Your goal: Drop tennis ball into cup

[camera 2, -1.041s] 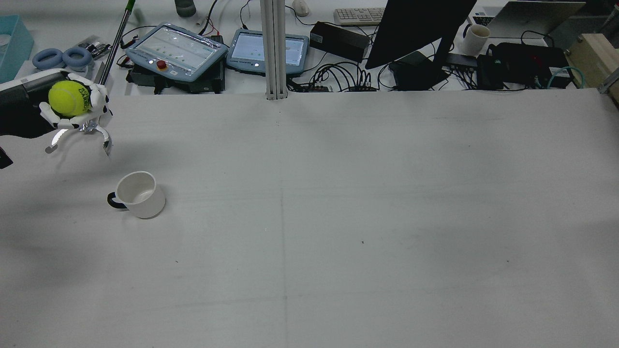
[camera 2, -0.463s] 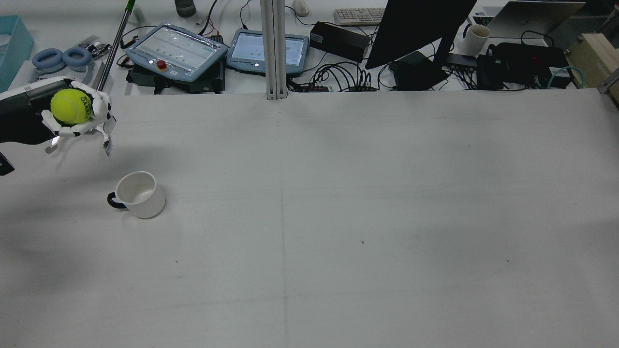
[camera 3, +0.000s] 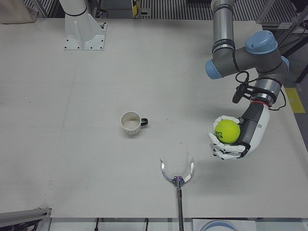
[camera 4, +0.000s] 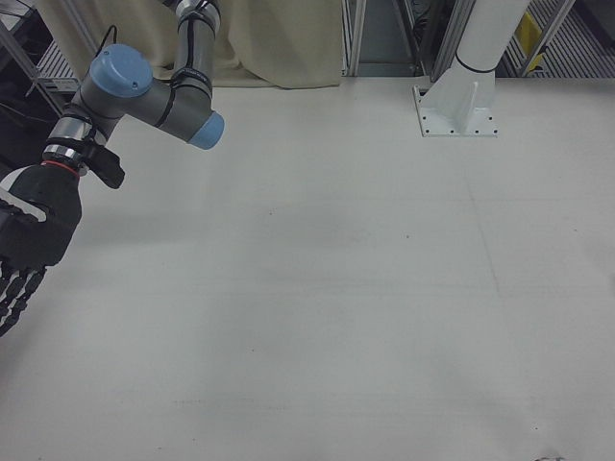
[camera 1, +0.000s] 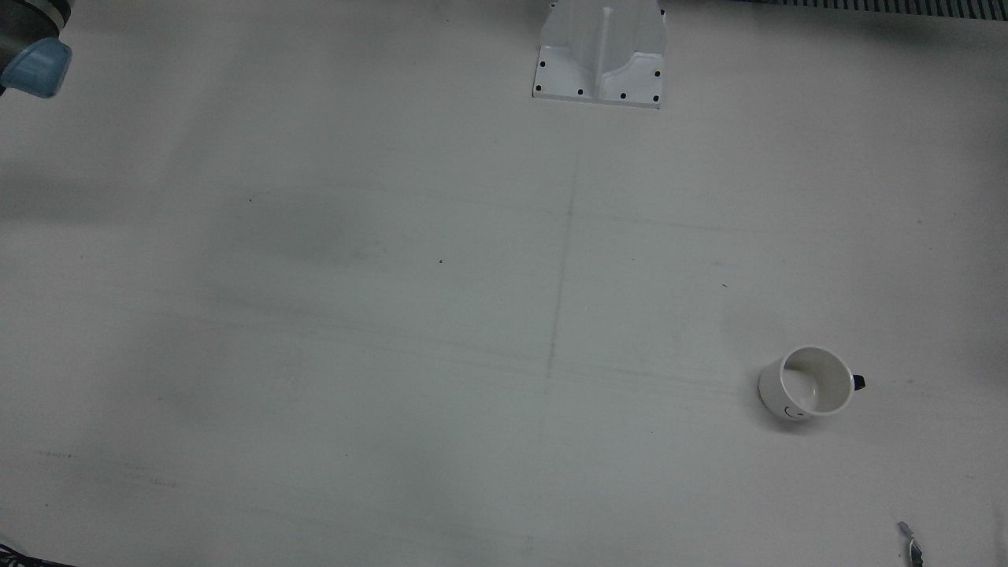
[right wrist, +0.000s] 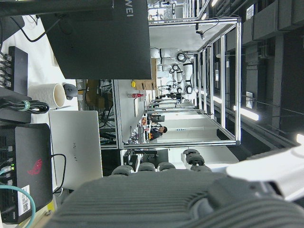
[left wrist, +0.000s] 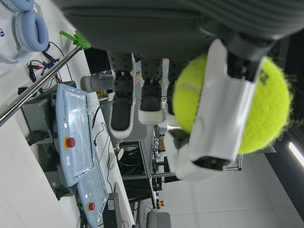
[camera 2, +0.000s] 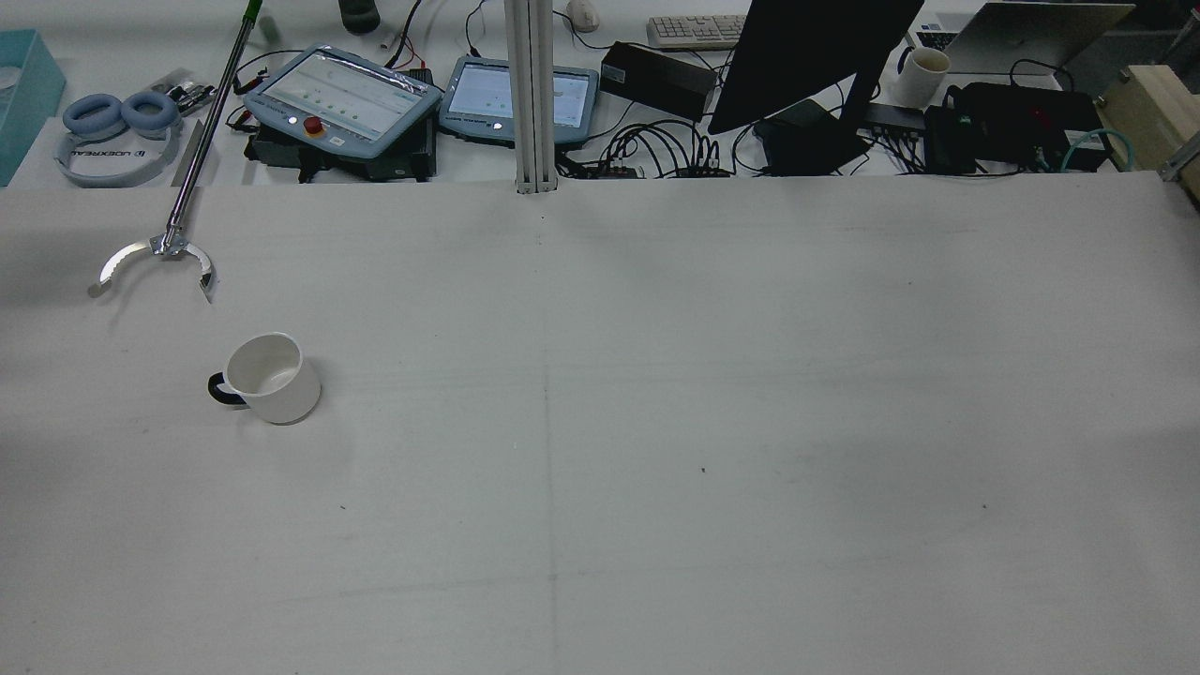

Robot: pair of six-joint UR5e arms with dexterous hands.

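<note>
Left-front view shows the left hand (camera 3: 234,139) with its fingers curled around the tennis ball (camera 3: 227,130), held well to the right of the white cup (camera 3: 130,123), which stands upright and empty on the table (camera 3: 72,120). A metal reacher claw (camera 3: 177,174) lies below and right of the cup. The right hand (camera 4: 24,245) hangs far from the cup, fingers straight and holding nothing.

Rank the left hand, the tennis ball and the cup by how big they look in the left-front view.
1. Left hand, largest.
2. Tennis ball and cup look about alike; the ball is held above the table, nearer the camera, so I won't rank them.
</note>
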